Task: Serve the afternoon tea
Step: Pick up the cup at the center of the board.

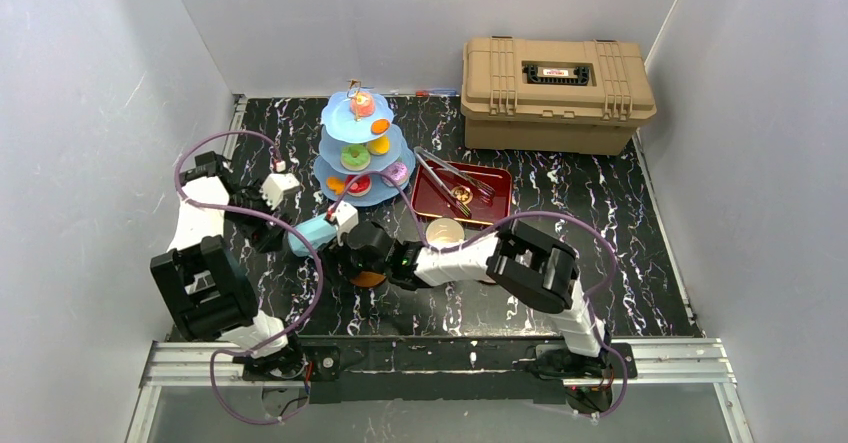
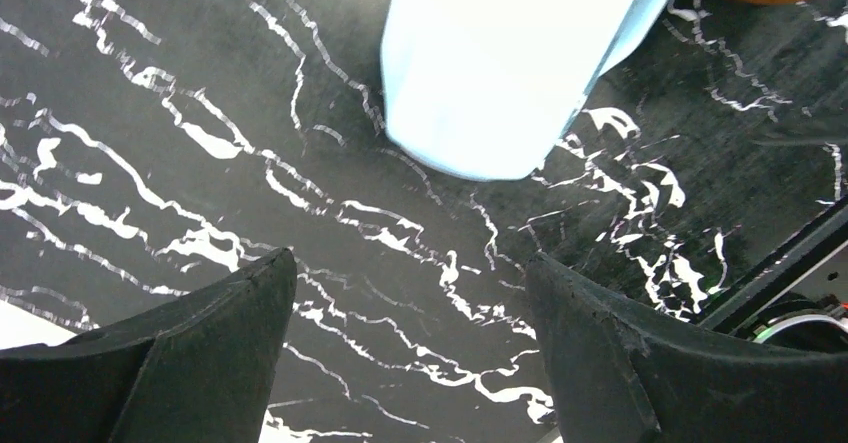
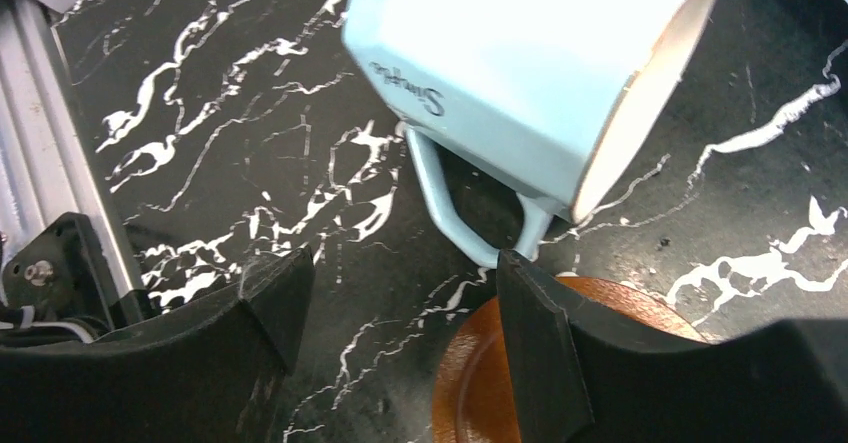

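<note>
The light blue mug point(image 3: 500, 73) lies on its side on the black marbled tabletop point(image 3: 250, 113), white inside, with its handle point(image 3: 450, 213) pointing at the right gripper point(image 3: 400, 263). That gripper stands with its jaws apart and nothing between them, just short of the mug. The handle's loop ends right beside the tip of one finger point(image 3: 545, 353); whether they touch cannot be told. The same finger overhangs a brown saucer point(image 3: 470, 393), which sits near the mug on its handle side. On the mug's wall a dark script word, seen upside down, appears to read "Simple".

The left gripper point(image 2: 410, 273) is also spread wide, with only tabletop between its jaws. The mug's near end lies ahead of its fingertips and apart from them.

Beyond the mug stands the light blue three-tier stand point(image 1: 358, 153), loaded with small toy cakes point(image 1: 354, 156). To the mug's right, past the right gripper, a silvery-beige cup point(image 1: 445, 231) stands upright. Behind that cup is a dark red tray point(image 1: 497, 195) with metal tongs point(image 1: 440, 178). Farther back from the mug sits a tan case point(image 1: 555, 93); the label on its lid is too small to read.
</note>
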{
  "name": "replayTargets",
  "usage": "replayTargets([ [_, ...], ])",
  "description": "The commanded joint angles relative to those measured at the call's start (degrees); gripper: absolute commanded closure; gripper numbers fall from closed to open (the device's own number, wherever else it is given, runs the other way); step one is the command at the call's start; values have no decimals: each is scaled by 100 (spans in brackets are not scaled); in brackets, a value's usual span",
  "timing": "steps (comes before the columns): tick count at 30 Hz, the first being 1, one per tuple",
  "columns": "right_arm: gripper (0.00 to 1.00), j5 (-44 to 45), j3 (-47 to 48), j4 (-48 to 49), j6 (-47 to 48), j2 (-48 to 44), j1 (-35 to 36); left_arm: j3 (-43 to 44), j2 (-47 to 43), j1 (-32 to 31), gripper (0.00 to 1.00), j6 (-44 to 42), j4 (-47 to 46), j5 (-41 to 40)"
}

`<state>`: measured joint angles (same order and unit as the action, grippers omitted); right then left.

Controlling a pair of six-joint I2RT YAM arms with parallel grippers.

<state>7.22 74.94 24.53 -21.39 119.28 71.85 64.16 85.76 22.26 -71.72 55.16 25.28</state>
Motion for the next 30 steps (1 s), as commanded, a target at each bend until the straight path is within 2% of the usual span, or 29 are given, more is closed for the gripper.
replayTargets([
  [1,26,-172,126,210,-328,120,-256,139,69,-242,18,0,496,419],
  [7,28,-982,1,670,-815,289,-567,191,483,-409,20,-30,508,344],
  [10,29,-1199,32,719,-904,385,-609,307,758,-459,25,-26,510,257],
  [19,30,-1360,5,814,-1100,597,-635,280,1087,-593,33,52,268,202],
  [24,31,-1627,-14,1228,-1615,776,-778,216,1120,-673,36,66,217,217],
  [30,30,-1314,86,1012,-1755,767,-848,59,1264,-739,49,62,164,188],
])
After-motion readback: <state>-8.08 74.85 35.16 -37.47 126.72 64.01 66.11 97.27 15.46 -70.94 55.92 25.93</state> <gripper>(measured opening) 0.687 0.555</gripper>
